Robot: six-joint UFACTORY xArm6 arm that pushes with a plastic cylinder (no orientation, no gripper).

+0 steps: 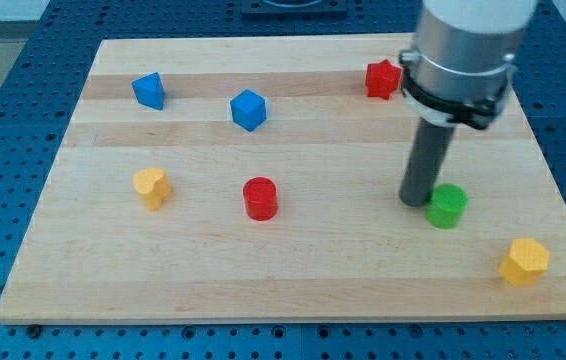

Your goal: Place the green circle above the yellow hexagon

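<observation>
1. Board [293, 290] of pale wood carries every block; the green circle [448, 206] lies right of centre, the yellow hexagon [524, 262] near the lower right corner.
2. My tip [418, 201], a bare rod with nothing to open or close, stands touching the green circle's left side.
3. A good push, I judge, slides the circle rightward until it sits directly above the hexagon, slowly, keeping contact centred so it cannot slip aside.
4. The remaining blocks lie well apart.
</observation>
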